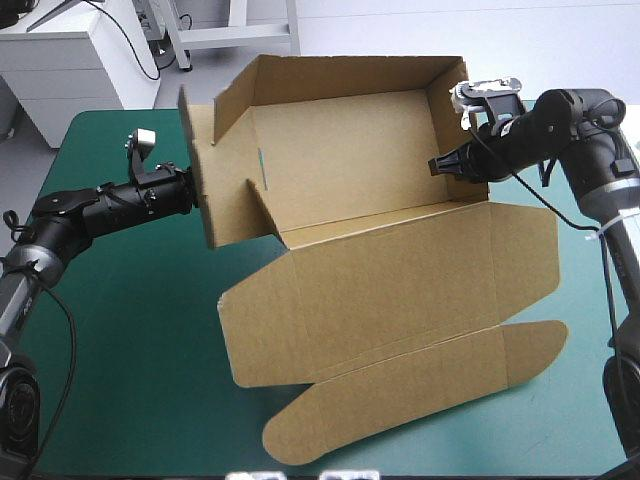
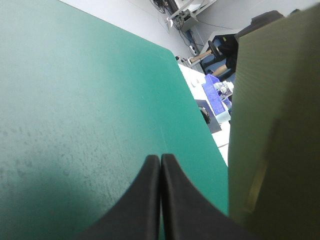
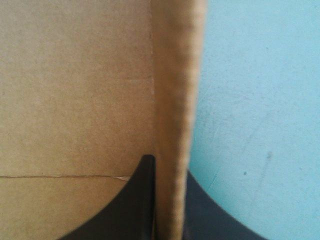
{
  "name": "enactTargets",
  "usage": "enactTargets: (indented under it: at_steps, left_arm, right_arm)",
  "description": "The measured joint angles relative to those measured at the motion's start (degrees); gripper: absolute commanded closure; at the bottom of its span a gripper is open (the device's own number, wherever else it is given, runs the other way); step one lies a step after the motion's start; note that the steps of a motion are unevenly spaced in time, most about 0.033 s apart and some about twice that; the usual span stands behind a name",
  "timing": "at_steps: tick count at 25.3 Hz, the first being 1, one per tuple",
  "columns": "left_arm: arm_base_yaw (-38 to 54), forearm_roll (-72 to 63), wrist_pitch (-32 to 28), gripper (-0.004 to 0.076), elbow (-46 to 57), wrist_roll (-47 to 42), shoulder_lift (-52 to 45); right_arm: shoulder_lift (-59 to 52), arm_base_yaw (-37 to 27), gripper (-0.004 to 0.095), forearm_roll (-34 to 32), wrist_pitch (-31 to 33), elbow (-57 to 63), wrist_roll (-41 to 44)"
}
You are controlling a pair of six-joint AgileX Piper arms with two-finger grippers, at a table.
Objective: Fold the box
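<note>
The brown box (image 1: 350, 150) stands in the middle of the table with its back and side walls raised. Its lid (image 1: 400, 290) lies flat toward the front, with rounded flaps at the lid's front edge. My left gripper (image 1: 192, 195) is at the outer face of the left wall. In the left wrist view it (image 2: 160, 159) is shut with nothing between the fingers, and the box wall (image 2: 280, 125) rises beside it. My right gripper (image 1: 437, 165) is at the right wall. In the right wrist view it (image 3: 167, 165) is shut on that wall's edge (image 3: 175, 100).
The teal-green cover (image 1: 120, 350) shows bare to the left of the box and at the front left. The flat lid's rounded flap (image 1: 330, 420) reaches close to the table's front edge. A strip of cover lies bare at the right of the lid.
</note>
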Motion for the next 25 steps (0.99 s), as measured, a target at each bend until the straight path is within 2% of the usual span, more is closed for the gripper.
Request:
enactTargets:
  at_steps: [5,9,17,19,23,25]
  left_arm:
    - [-4.8,-0.9,0.4,0.0733,0.0,0.0,-1.3]
    - [-8.1,-1.0,-1.6,0.0733,0.0,1.0,-1.3]
    - [-8.8,-1.1,-1.5,0.0712,0.0,1.0,-1.3]
    - [-8.8,-1.1,-1.4,0.0633,0.0,1.0,-1.3]
    - [-8.8,-2.3,-0.9,0.0377,0.0,1.0,-1.3]
    - [-8.8,-3.9,-0.4,0.0273,0.0,1.0,-1.3]
  right_arm:
    - [0.2,0.0,0.0926,-5.1,-0.2,0.0,1.6]
    - [0.2,0.0,0.0926,-5.8,-0.2,0.0,2.0]
    - [0.2,0.0,0.0926,-6.0,-0.1,0.0,2.0]
    - [0.2,0.0,0.0926,-6.1,-0.1,0.0,2.0]
    - [0.2,0.0,0.0926,-6.5,-0.1,0.0,2.0]
    - [0.2,0.0,0.0926,-7.0,-0.1,0.0,2.0]
